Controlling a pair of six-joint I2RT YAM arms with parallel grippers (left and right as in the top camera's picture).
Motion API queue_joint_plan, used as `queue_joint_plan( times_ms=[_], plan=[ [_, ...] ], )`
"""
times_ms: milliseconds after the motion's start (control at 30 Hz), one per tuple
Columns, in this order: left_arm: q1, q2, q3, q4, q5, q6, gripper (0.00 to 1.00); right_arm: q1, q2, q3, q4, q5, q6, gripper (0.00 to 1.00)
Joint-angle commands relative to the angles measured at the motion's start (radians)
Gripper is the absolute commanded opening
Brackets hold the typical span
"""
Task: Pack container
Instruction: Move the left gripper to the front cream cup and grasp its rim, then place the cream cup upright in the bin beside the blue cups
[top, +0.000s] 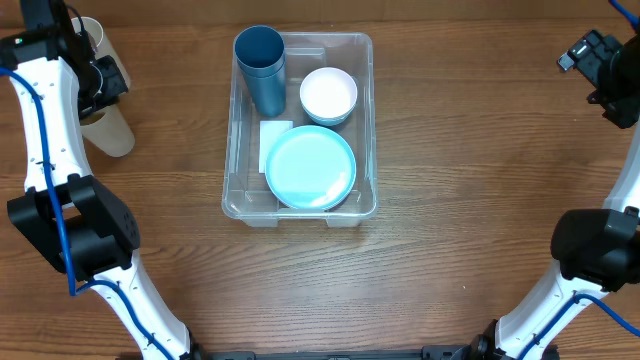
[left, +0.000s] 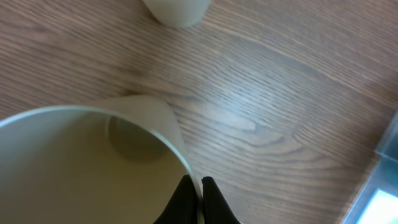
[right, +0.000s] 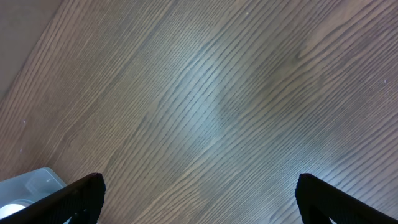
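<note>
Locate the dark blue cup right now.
Overhead view: the dark blue cup sits inside the clear container, in its far left corner, just left of the white bowl and behind the light blue plate.

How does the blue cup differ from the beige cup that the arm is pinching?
Colour: the blue cup is dark blue, the beige cup pale cream. Place: the blue cup sits inside the container; the beige cup is outside it. State: the blue cup is untouched, while the left gripper is shut on the beige cup's rim. Both are plain, open-topped cups.
</note>
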Motion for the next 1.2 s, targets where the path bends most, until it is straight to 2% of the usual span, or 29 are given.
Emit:
queue_joint_plan(
  times_ms=[0,100,233,367,567,633,867,1000,1167],
  plan=[
    [-0.007,-0.021,0.052,-0.050,0.111,-0.011,0.04,0.002,-0.013,0.020,0.001,0.009,-0.001,1.00],
    [-0.021,-0.043,0.178,-0.119,0.172,-0.014,0.04,0.002,-0.013,0.020,0.002,0.009,-0.001,1.00],
    [-0.065,-0.113,0.315,-0.178,0.171,-0.031,0.04,0.002,-0.013,0.020,0.002,0.009,-0.002,1.00],
    [-0.137,-0.225,0.343,-0.181,0.171,-0.030,0.04,0.002,-0.013,0.020,0.001,0.009,-0.001,1.00],
    [-0.342,-0.359,0.343,-0.207,0.157,0.003,0.04,0.002,-0.013,0.020,0.001,0.009,-0.002,1.00],
    [-0.443,-0.363,0.341,-0.241,0.146,0.053,0.04,0.002,-0.013,0.020,0.002,0.009,-0.001,1.00],
    [-0.668,-0.362,0.259,-0.284,-0.129,0.106,0.04,0.002,-0.013,0.020,0.001,0.009,-0.001,1.00],
    [-0.687,-0.362,0.111,-0.255,-0.159,0.106,0.04,0.002,-0.013,0.020,0.002,0.009,-0.002,1.00],
    [-0.687,-0.361,-0.100,-0.125,-0.181,0.106,0.04,0.002,-0.013,0.020,0.001,0.009,-0.002,1.00]
  ],
)
